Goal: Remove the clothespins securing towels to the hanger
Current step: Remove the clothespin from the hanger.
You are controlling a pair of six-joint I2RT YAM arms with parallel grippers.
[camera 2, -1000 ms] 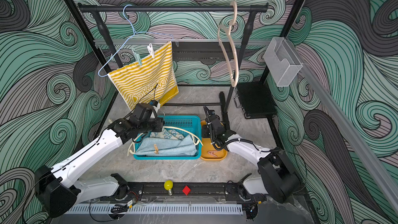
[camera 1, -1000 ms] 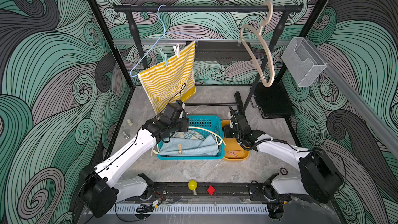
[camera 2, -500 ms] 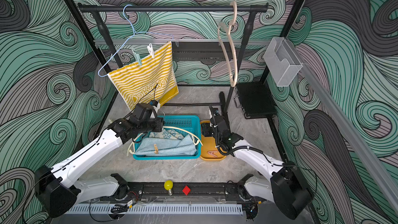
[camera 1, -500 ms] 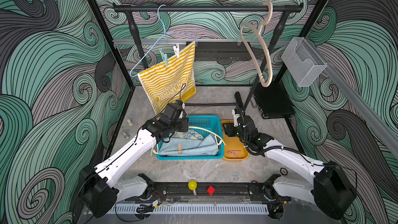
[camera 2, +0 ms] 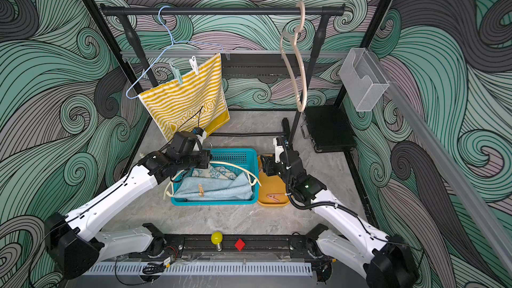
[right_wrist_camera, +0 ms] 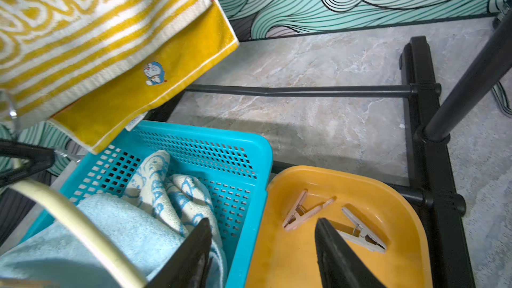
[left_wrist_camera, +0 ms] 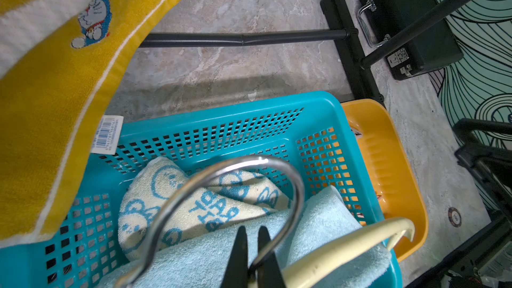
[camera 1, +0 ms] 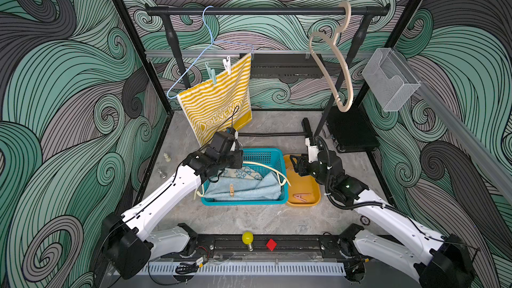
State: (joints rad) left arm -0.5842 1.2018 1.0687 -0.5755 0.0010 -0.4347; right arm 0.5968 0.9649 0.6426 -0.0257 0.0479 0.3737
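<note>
The left fingers (left_wrist_camera: 240,247) are pressed together on the metal hook of the cream hanger (left_wrist_camera: 340,247), which is held up over the blue basket (camera 1: 243,203), above the light-blue towel (camera 1: 246,187) and bunny towel (camera 1: 241,173). An orange clothespin (camera 1: 231,190) sits on the light-blue towel. The right fingers (right_wrist_camera: 198,242) stand spread (nothing between them) above the orange tray (camera 1: 304,187), which holds a pink clothespin (camera 1: 300,196). At the far left, a mint clothespin (camera 1: 212,74) and a white clothespin (camera 1: 227,65) pin the yellow striped towel (camera 1: 219,101) to the blue wire hanger (camera 1: 191,68).
</note>
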